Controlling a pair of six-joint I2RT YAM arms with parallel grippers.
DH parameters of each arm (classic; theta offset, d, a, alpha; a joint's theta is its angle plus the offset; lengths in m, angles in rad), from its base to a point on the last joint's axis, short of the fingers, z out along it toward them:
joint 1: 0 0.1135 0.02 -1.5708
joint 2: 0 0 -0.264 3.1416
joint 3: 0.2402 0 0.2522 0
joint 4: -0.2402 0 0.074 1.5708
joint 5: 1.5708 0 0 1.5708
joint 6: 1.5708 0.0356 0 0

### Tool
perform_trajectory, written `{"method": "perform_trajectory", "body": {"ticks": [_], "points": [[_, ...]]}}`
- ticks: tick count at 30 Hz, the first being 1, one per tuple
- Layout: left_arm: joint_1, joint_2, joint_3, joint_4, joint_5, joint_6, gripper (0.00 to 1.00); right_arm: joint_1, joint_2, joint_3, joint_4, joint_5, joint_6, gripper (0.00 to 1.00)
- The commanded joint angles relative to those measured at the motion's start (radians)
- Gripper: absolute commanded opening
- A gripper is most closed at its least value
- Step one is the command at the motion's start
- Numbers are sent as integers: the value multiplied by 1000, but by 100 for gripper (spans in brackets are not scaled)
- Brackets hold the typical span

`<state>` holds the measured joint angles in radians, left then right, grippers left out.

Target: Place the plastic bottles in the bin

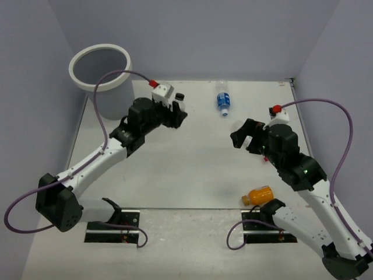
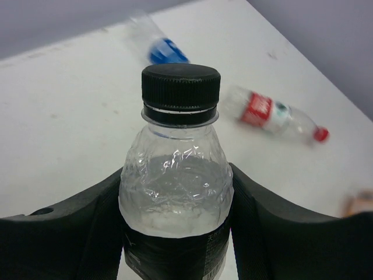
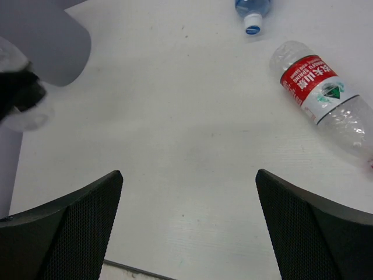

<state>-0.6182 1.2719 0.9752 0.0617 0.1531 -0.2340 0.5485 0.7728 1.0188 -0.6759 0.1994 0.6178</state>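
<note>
The round white-grey plastic bin [image 1: 73, 67] with its thick white rim stands at the far left corner of the white surface [image 1: 192, 169]. The overhead view does not show what lies inside it.

Just right of the bin and a little nearer the arm bases, the left claw [image 1: 175, 111] is clamped on the body of a crumpled clear plastic bottle with a black cap and dark label [image 2: 175, 192]. The bottle stands upright between the pads, cap up. It is near the bin but not over the rim.

Further right of the bin, a clear plastic bottle with a blue label [image 1: 223, 100] lies on its side.

Well to the right of the bin, the right claw [image 3: 187, 174] hangs with its fingers spread wide and nothing between them. Below it, partly hidden by it in the overhead view, a clear plastic bottle with a red label [image 3: 317, 87] lies flat.

Farthest from the bin, by the right arm's base, a small orange plastic bottle [image 1: 259, 195] lies on its side.

So four bottles show outside the bin: one gripped and close to being dropped in, three untouched on the surface. Whether any others are already binned cannot be told. I judge the task to be partway through at best, with the carry to the bin as the step in hand.
</note>
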Motion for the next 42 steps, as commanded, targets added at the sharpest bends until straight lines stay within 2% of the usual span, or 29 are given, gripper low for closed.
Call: {"method": "perform_trajectory", "body": {"ticks": [1, 11, 15, 21, 22, 23, 24, 25, 33, 36, 40, 42], "points": [[125, 78, 322, -211, -332, -106, 14, -20, 40, -18, -21, 77, 31, 99], [469, 365, 742, -181, -455, -76, 21, -42, 120, -48, -20, 138, 27, 99], [608, 492, 874, -225, -459, -131, 21, -48, 145, -51, -20, 130, 25, 99], [702, 658, 1036, -300, -412, -122, 28, -54, 170, -50, -20, 130, 4, 99], [710, 672, 1051, -310, -403, -122, 32, -55, 178, -51, -20, 130, 0, 99], [714, 678, 1059, -314, -383, -120, 41, -58, 186, -51, -21, 130, -1, 99], [715, 679, 1061, -314, -364, -116, 63, -62, 193, -51, -22, 124, -1, 99], [715, 676, 1060, -315, -354, -111, 99, -65, 198, -51, -22, 114, -1, 99], [715, 598, 1033, -334, -274, -83, 100, -82, 219, -37, -19, 101, -17, 99], [713, 554, 1010, -366, -210, -65, 100, -124, 253, -7, -16, 95, -40, 99], [683, 469, 898, -352, -164, -72, 100, -170, 317, 19, 4, 56, -69, 99], [629, 397, 774, -320, -162, -55, 100, -193, 347, 27, 21, 24, -107, 99]]}}
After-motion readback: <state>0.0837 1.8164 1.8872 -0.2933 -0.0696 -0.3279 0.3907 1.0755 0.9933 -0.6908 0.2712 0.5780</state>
